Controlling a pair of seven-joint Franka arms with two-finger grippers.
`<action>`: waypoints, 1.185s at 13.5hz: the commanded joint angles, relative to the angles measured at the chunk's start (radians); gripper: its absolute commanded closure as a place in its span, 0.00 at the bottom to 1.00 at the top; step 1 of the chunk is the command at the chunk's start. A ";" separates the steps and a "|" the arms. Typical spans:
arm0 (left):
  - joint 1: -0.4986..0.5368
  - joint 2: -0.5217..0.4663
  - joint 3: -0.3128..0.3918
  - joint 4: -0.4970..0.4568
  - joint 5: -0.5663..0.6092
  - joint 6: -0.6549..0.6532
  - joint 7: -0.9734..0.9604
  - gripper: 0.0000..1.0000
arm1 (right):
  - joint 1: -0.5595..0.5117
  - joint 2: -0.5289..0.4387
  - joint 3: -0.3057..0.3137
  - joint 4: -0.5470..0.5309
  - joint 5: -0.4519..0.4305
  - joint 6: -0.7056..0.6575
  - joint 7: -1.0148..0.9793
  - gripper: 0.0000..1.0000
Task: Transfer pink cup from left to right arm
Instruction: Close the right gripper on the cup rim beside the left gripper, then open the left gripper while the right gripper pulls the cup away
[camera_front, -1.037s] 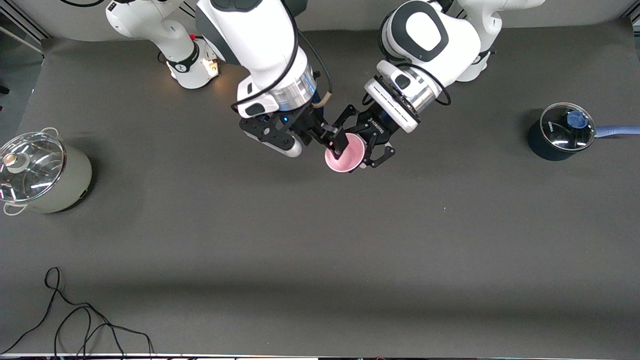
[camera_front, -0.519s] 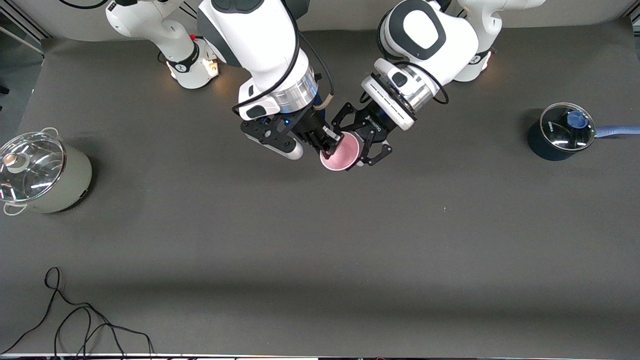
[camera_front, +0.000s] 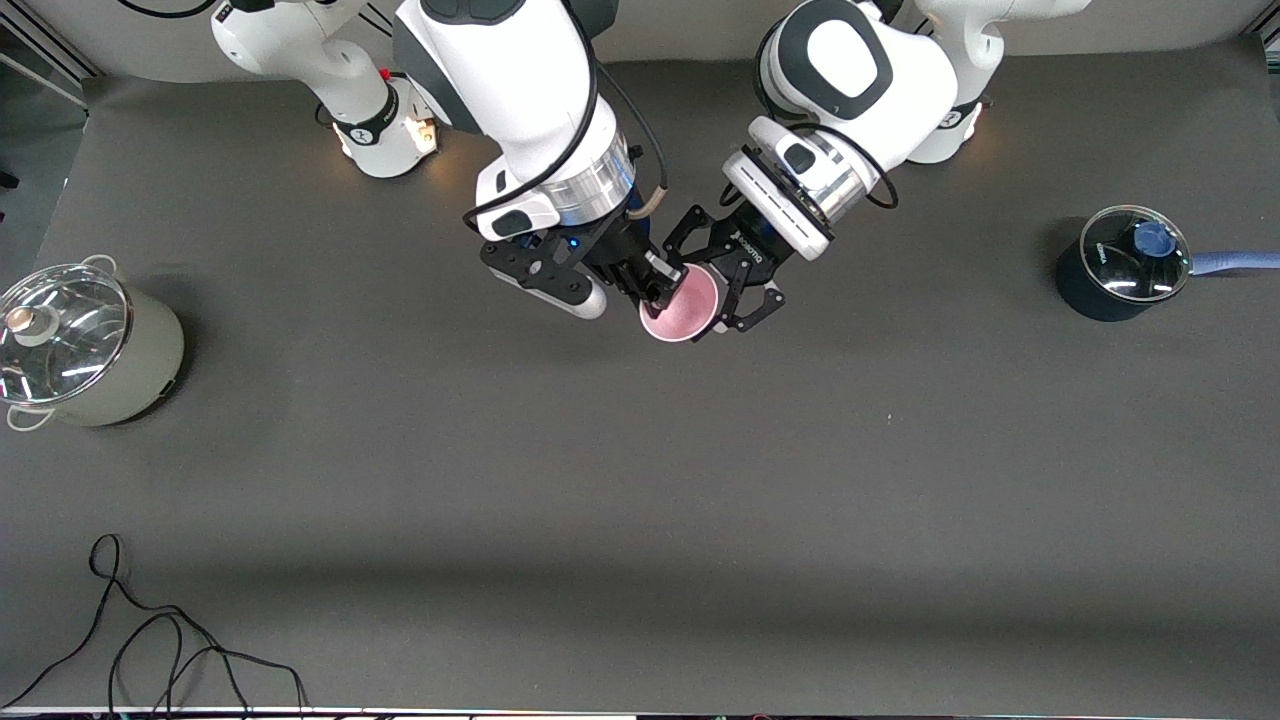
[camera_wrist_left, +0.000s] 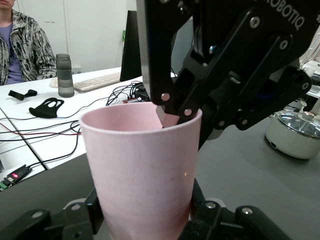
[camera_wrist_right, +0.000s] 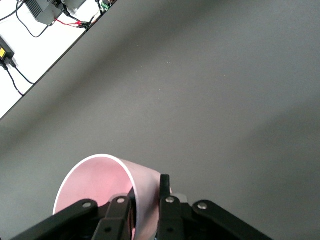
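Note:
The pink cup (camera_front: 683, 305) hangs in the air over the middle of the table near the arms' bases, its open mouth tipped toward the front camera. My left gripper (camera_front: 722, 285) is shut on the cup's lower wall (camera_wrist_left: 145, 170), with one finger on each side (camera_wrist_left: 145, 220). My right gripper (camera_front: 666, 290) is shut on the cup's rim, one finger inside the mouth and one outside on the wall (camera_wrist_right: 147, 200). In the left wrist view the right gripper (camera_wrist_left: 172, 112) pinches the rim from above. The cup (camera_wrist_right: 100, 185) shows its pink inside in the right wrist view.
A cream pot with a glass lid (camera_front: 80, 345) stands at the right arm's end of the table. A dark blue saucepan with a glass lid (camera_front: 1125, 262) stands at the left arm's end. A black cable (camera_front: 150, 640) lies near the front edge.
My right gripper has shut onto the cup's rim. The cup and the left gripper have shifted slightly toward the right arm's end. The left gripper keeps its hold.

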 joint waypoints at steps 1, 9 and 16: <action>-0.010 -0.004 0.010 0.002 -0.014 0.022 -0.007 0.19 | -0.011 -0.003 -0.014 0.026 -0.009 0.003 -0.037 1.00; 0.002 0.001 0.013 -0.001 -0.008 0.040 -0.008 0.01 | -0.132 -0.043 -0.014 0.022 0.013 -0.125 -0.377 1.00; 0.218 0.062 0.025 -0.070 0.056 -0.096 -0.002 0.00 | -0.414 -0.159 -0.042 -0.059 0.032 -0.400 -1.002 1.00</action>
